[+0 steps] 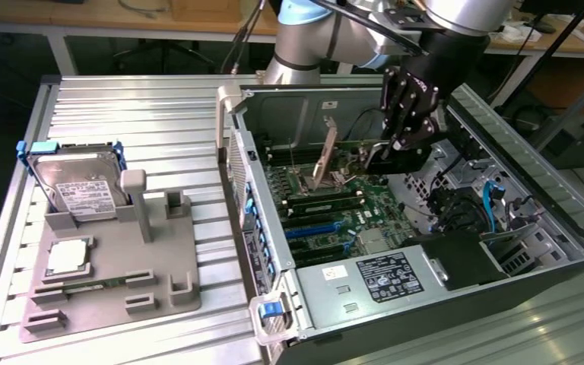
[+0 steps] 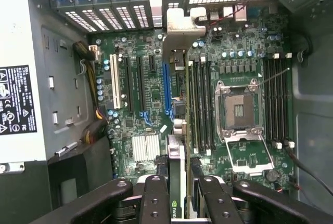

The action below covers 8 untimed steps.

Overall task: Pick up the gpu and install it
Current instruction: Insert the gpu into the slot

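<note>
The fingers (image 2: 179, 195) grip the gpu (image 2: 177, 130) edge-on, held upright over the motherboard (image 2: 145, 94) to line up with a slot.

Even, bright overhead light; mild glare on the ribbed metal table (image 1: 119, 106), case interior (image 1: 444, 251) shadowed, near foreground slightly soft.

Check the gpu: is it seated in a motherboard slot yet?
No. The gpu stands on edge between the gripper fingers, over the motherboard.
</note>
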Each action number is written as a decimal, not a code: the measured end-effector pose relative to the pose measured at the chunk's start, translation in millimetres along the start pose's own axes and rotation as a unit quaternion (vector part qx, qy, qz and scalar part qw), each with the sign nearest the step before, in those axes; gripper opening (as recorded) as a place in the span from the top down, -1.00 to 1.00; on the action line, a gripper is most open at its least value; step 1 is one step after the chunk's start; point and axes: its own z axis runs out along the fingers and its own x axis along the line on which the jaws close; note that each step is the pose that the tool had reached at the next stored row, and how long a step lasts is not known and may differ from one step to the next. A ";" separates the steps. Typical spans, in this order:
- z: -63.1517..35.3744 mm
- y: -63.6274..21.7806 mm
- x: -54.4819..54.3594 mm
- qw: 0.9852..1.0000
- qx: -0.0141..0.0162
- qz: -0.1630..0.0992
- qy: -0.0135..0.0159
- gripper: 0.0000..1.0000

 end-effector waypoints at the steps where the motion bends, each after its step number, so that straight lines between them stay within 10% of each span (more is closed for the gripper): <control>1: 0.5 1.0 -0.3 1.000 0.000 0.000 0.000 0.47; 8: 4.6 6.5 -1.6 1.000 0.000 0.000 0.000 0.47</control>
